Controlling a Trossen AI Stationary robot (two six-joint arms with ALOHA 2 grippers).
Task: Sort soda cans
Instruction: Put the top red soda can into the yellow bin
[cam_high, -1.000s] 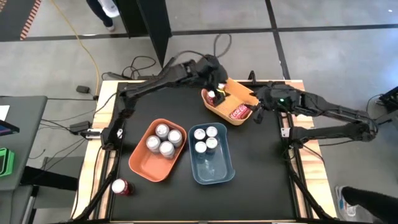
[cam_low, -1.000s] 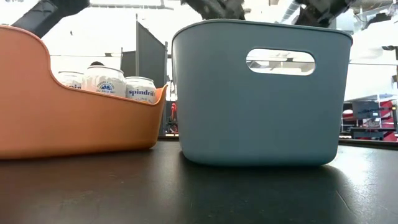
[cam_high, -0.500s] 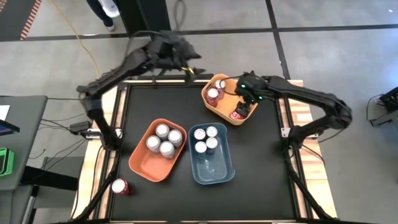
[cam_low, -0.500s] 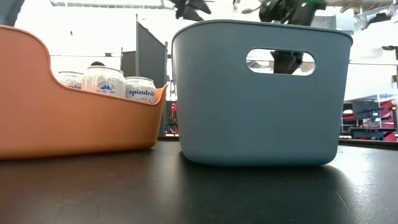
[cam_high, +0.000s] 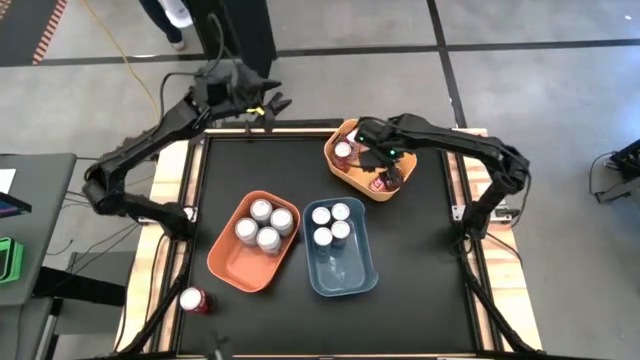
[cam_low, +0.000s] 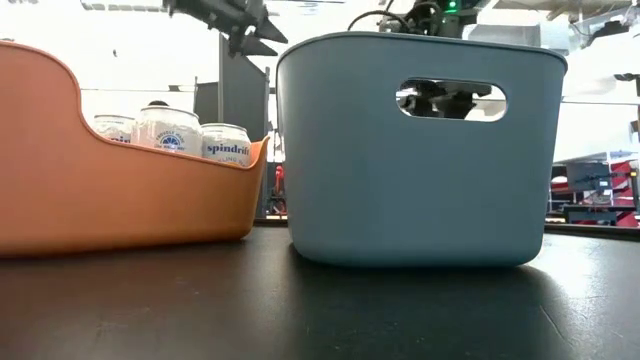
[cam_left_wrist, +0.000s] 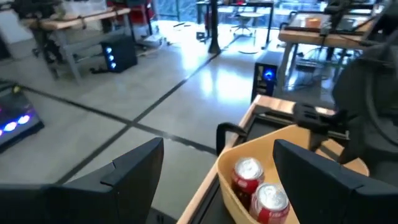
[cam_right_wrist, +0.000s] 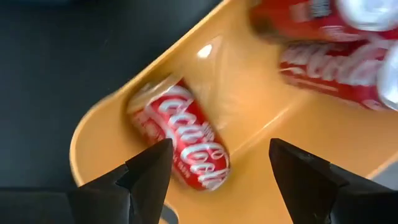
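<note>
The yellow bin (cam_high: 352, 178) stands at the table's far right with red soda cans in it. Two stand upright (cam_left_wrist: 249, 173) at one end and one lies on its side (cam_right_wrist: 185, 149) on the bin's floor. My right gripper (cam_high: 376, 160) hangs open over this bin, pointing down, its fingers (cam_right_wrist: 149, 171) on either side of the lying can and above it. My left gripper (cam_high: 272, 103) is open and level over the table's far edge, left of the yellow bin, with nothing between its fingers (cam_left_wrist: 134, 171). One red can (cam_high: 194, 300) stands by the near left corner.
An orange bin (cam_high: 232, 265) holds several silver-white cans (cam_high: 262, 225). A blue bin (cam_high: 345, 275) beside it holds several more (cam_high: 330, 225). Both stand mid-table and fill the low view (cam_low: 420, 170). Black tabletop lies bare on their left and right.
My left gripper has drawn back from over the yellow bin toward the table's far left, rising a little and levelling out. My right gripper has swung in from the bin's right side to above it, tipping to point down and rolling. Neither has changed its opening.
</note>
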